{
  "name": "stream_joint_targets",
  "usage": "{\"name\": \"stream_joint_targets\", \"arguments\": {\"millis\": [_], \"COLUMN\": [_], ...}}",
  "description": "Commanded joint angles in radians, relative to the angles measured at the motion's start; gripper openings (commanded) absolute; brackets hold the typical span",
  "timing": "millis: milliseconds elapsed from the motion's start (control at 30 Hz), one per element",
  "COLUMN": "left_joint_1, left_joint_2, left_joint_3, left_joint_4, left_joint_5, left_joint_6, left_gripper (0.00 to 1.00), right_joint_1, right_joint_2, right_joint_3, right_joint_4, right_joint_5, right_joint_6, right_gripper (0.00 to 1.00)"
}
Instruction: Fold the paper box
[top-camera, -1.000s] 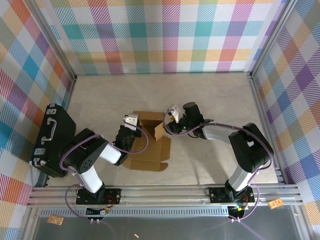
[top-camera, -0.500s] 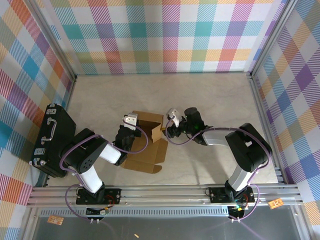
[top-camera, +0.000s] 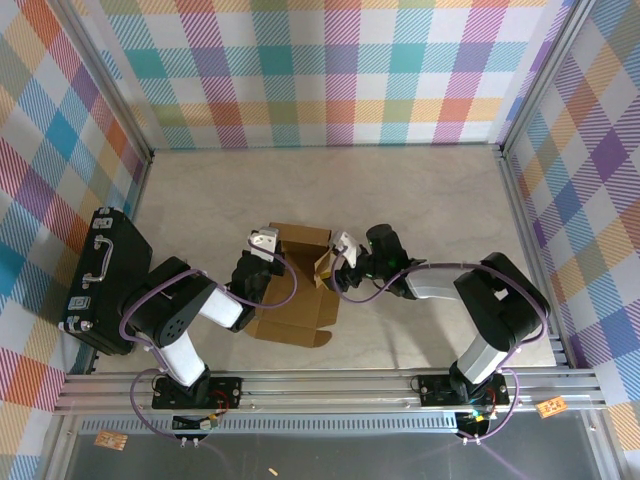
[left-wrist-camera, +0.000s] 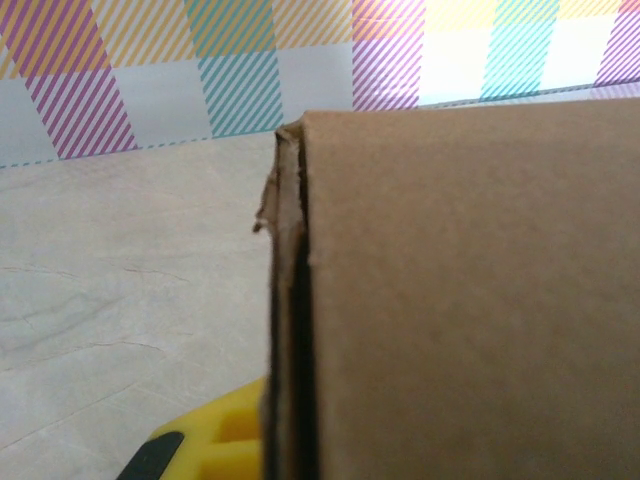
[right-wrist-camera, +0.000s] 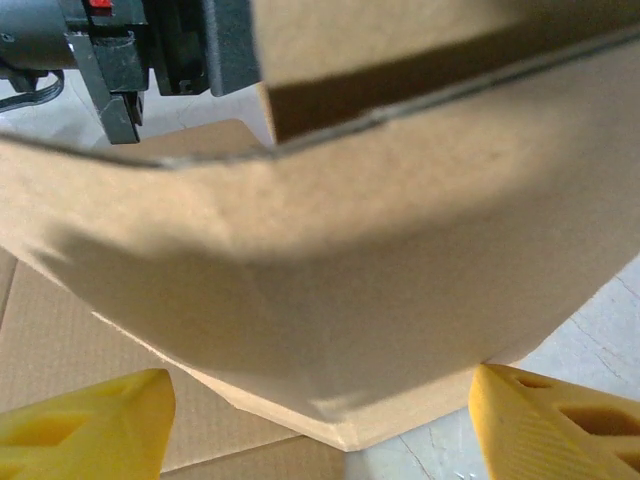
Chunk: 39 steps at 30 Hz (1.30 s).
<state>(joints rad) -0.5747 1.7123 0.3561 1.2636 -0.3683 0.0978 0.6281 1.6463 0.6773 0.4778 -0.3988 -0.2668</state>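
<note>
Paper box (top-camera: 293, 300): brown corrugated sheet, partly formed, lying mid-table just in front of the two arms, a little left of centre. The far wall is raised. The near panel lies flat on the tabletop (top-camera: 420, 190), with a small tab sticking out at its near right corner. The right side flap stands tilted inward.

Left gripper (top-camera: 270, 258): at the box's left side. In the left wrist view a doubled cardboard edge runs straight up the frame, layers slightly frayed at the top corner. One yellow finger (left-wrist-camera: 212, 445) sits tight against it on the left and the other is hidden behind the board. The jaws are pressed together, pinching that folded wall.

Right gripper (top-camera: 332, 265): at the box's right flap. In the right wrist view both yellow fingertips (right-wrist-camera: 85, 420) are spread wide. The flap's lower corner hangs between them and is not clamped. The flap bows toward the camera, and a second cardboard edge crosses above it.

Room to move: bare tabletop is open beyond the box up to the plaid back wall (top-camera: 330, 80), and broadly to the right. A black hard case (top-camera: 100, 280) leans at the left wall, well apart from the box. The box's near edge lies near the aluminium rail (top-camera: 330, 385).
</note>
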Motion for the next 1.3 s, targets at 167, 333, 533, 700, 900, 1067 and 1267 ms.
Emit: {"name": "stream_joint_targets", "arguments": {"millis": [167, 333, 533, 700, 900, 1067, 1267], "left_joint_1": [-0.008, -0.008, -0.007, -0.008, -0.009, -0.01, -0.01], "left_joint_2": [0.013, 0.012, 0.013, 0.013, 0.015, 0.014, 0.015], "left_joint_3": [-0.005, -0.003, -0.003, -0.003, -0.006, -0.008, -0.008], "left_joint_4": [0.04, 0.035, 0.035, 0.035, 0.045, 0.051, 0.052], "left_joint_5": [0.02, 0.023, 0.027, 0.032, 0.073, 0.078, 0.078], "left_joint_6": [0.0, 0.0, 0.002, 0.002, 0.017, 0.021, 0.022], "left_gripper": [0.0, 0.0, 0.0, 0.0, 0.0, 0.0, 0.0], "right_joint_1": [0.004, 0.005, 0.006, 0.015, 0.044, 0.063, 0.079], "right_joint_2": [0.001, 0.032, 0.098, 0.134, 0.186, 0.219, 0.25], "right_joint_3": [0.03, 0.037, 0.076, 0.072, 0.111, 0.153, 0.182], "right_joint_4": [0.096, 0.203, 0.255, 0.358, 0.386, 0.387, 0.409], "right_joint_5": [0.146, 0.206, 0.271, 0.365, 0.462, 0.551, 0.635], "right_joint_6": [0.076, 0.117, 0.161, 0.233, 0.258, 0.29, 0.328], "right_gripper": [0.69, 0.59, 0.46, 0.39, 0.37, 0.33, 0.24]}}
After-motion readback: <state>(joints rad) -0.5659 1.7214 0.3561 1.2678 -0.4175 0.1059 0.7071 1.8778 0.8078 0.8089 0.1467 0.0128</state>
